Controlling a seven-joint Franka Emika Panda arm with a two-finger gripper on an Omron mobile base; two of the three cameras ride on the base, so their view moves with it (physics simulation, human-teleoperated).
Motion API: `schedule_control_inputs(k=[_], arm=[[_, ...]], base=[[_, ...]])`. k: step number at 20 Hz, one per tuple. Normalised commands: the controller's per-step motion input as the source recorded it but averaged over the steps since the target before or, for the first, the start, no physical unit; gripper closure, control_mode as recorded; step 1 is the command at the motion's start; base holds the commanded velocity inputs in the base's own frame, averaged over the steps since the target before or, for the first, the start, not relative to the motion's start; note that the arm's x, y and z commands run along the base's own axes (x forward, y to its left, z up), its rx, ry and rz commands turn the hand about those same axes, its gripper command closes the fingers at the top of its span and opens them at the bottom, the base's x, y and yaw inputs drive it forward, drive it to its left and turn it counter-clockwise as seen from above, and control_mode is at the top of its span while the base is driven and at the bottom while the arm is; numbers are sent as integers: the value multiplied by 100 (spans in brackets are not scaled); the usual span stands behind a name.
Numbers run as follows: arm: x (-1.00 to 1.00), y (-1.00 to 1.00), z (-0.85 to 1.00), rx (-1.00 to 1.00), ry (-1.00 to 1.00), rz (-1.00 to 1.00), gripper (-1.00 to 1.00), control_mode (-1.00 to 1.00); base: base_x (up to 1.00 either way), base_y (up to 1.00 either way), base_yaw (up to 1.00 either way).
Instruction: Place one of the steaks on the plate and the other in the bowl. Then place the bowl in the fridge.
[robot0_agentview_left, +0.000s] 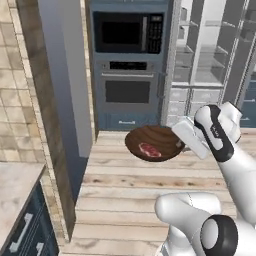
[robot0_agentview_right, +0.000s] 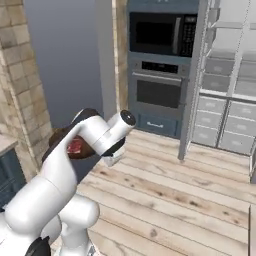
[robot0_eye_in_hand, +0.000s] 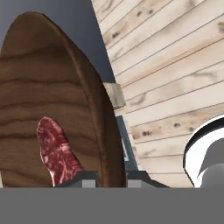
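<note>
Steak (robot0_agentview_left: 150, 149) lies in bowl (robot0_agentview_left: 160, 136), bowl up off the floor (robot0_agentview_left: 125, 200) at the gripper (robot0_eye_in_hand: 111, 177). Far behind: microwave (robot0_agentview_left: 128, 32) above oven (robot0_agentview_left: 127, 87). Fridge (robot0_agentview_left: 210, 55) right of both, open, drawers (robot0_agentview_left: 192, 102) low.

Arm (robot0_agentview_left: 235, 165) is glossy white with rounded, chunky links, black bands at the joints, plus a black round cap (robot0_agentview_left: 219, 236) down low behind the hand.

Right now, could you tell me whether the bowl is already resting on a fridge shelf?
No, the bowl with its steak is held above the wooden floor.
</note>
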Motion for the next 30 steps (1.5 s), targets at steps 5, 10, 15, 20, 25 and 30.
schedule_control_inputs(k=[5,10,15,20,25,30], arm=[[0,0,0,0,0,0,100,100],[0,0,0,0,0,0,100,100],[0,0,0,0,0,0,100,100],[0,0,0,0,0,0,100,100],[0,0,0,0,0,0,100,100],[0,0,0,0,0,0,100,100]], base=[[26,-47,-78],[40,-14,-66],[61,64,-28],[100,51,-12],[100,11,0],[100,-26,5]])
